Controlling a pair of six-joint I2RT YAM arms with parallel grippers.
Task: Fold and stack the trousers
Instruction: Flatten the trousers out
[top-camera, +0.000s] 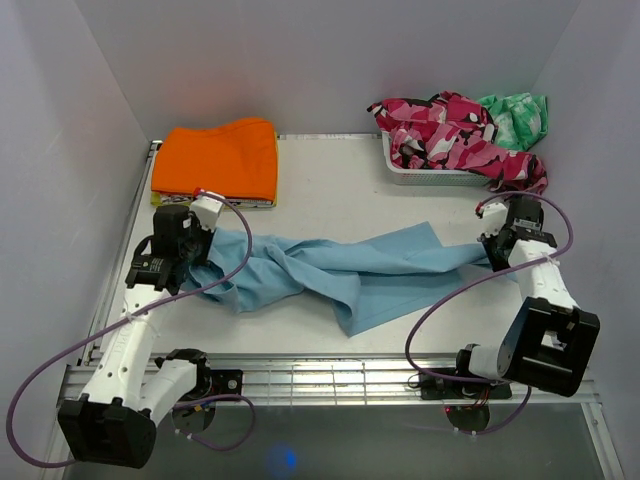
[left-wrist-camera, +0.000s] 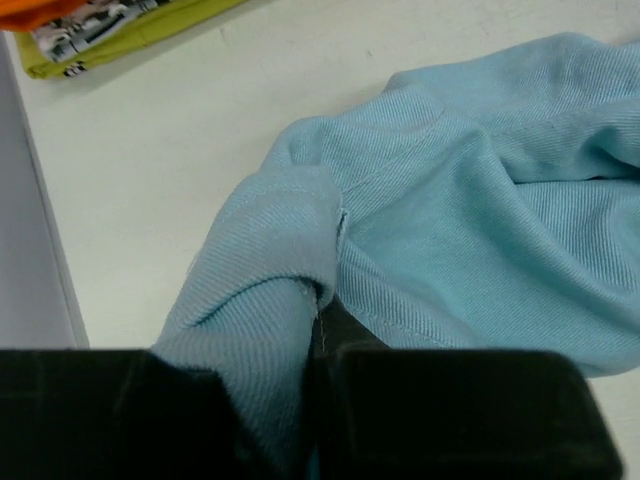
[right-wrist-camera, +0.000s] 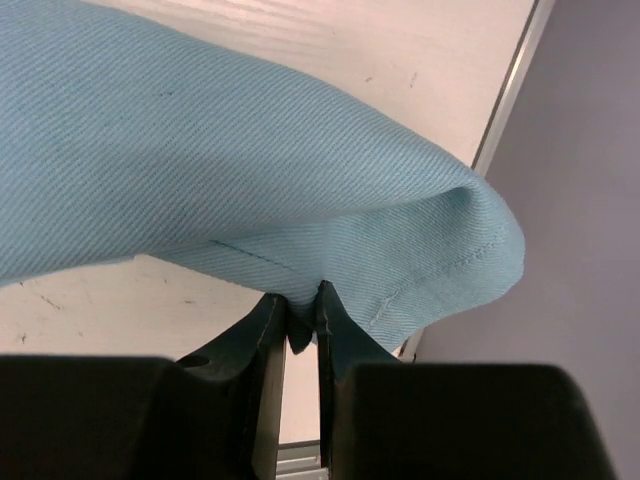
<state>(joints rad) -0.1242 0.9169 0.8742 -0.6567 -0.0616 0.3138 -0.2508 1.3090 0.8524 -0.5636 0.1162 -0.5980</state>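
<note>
While clamping crumpled sky-blue cloth trousers (top-camera: 350, 272) at opposite ends with left hand (left-wrist-camera: 312, 340) and right hand (right-wrist-camera: 303, 315), likely mid-spreading; next, pull taut, lay flat.

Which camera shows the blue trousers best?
The top external view: the trousers appear whole, stretched across the table. The left wrist view shows only a bunched end; the right wrist view, only a pinched hem.

No text, label or number can be read anywhere; the printed patch on the yellow-green cloth (left-wrist-camera: 120, 35) is too blurred.
</note>
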